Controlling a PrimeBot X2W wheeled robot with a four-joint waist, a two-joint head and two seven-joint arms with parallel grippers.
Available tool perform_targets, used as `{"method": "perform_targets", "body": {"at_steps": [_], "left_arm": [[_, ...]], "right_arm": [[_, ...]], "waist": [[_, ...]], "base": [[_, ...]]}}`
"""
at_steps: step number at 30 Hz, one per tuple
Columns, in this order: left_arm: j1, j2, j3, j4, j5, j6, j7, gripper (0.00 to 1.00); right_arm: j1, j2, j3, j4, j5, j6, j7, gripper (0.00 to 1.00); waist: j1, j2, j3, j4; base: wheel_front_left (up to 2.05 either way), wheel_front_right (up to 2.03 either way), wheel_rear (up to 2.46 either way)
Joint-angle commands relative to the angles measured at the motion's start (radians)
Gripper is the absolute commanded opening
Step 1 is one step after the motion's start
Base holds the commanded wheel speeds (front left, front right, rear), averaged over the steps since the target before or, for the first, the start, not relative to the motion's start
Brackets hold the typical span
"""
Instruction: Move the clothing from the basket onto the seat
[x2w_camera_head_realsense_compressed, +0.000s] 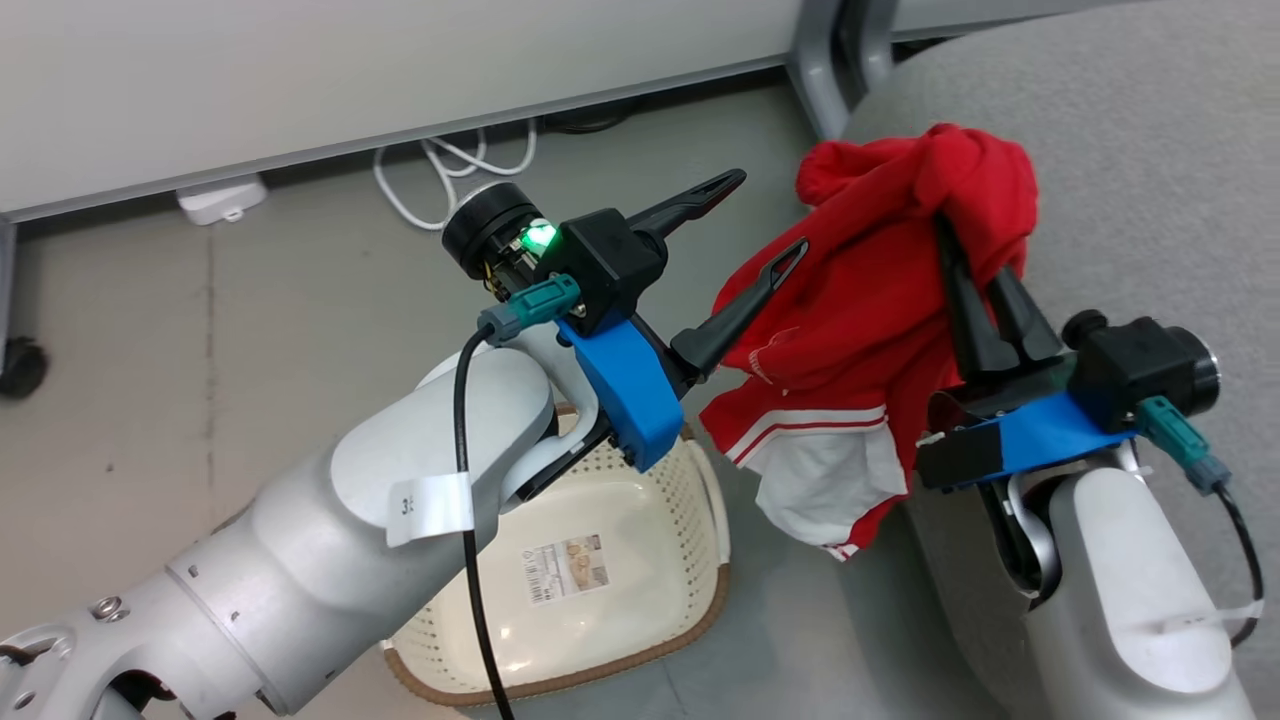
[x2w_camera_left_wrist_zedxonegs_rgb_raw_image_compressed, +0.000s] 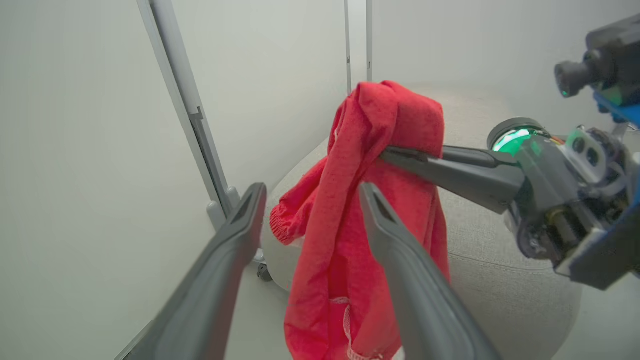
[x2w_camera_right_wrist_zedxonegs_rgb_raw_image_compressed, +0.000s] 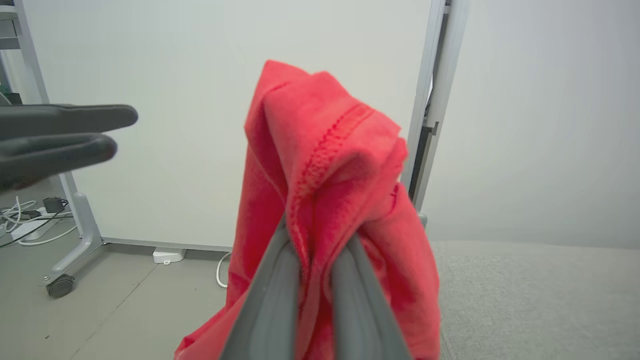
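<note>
Above grey seat (x2w_camera_head_realsense_compressed: 1150, 150), raised right gripper (x2w_camera_head_realsense_compressed: 970, 255) pinches hanging clothing (x2w_camera_head_realsense_compressed: 860, 330) (left gripper (x2w_camera_head_realsense_compressed: 770, 212) spread wide).

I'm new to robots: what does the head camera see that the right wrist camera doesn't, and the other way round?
Head view: the basket, looking empty, and the white panels of the clothing hanging down. Right wrist view: close-up red stitching where the fabric bunches above the fingers, and the tall partition behind. Both: the right gripper shut on the clothing, the left gripper open beside it, and the grey seat.
</note>
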Motion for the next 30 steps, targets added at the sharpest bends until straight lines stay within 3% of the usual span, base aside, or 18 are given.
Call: {"method": "perform_targets", "body": {"at_steps": [1,16,25,30], "left_arm": [[0.009,0.006,-0.002,0.002,0.005,0.0,-0.005,1.0],[0.031,0.006,-0.036,0.0,0.016,0.0,0.001,1.0],[0.042,0.001,-0.047,0.004,0.016,0.0,0.001,1.0],[0.043,0.008,-0.044,-0.002,0.015,0.005,0.0,1.0]], "right_arm": [[0.012,0.001,-0.01,-0.018,-0.002,0.0,-0.006,0.0],[0.135,0.001,-0.107,-0.118,0.023,0.0,-0.006,0.0],[0.161,0.001,-0.111,-0.123,0.027,0.0,-0.006,0.0],[0.098,0.001,-0.119,-0.137,0.034,0.0,-0.006,0.0]], "waist": [[0.0,-0.0001,0.016,-0.037],[0.0,-0.0001,0.025,-0.192],[0.0,-0.0001,0.018,-0.202],[0.0,-0.0001,0.028,-0.196]], "base": [[0.0,0.0,0.0],[0.0,0.0,0.0],[0.0,0.0,0.0],[0.0,0.0,0.0]]}}
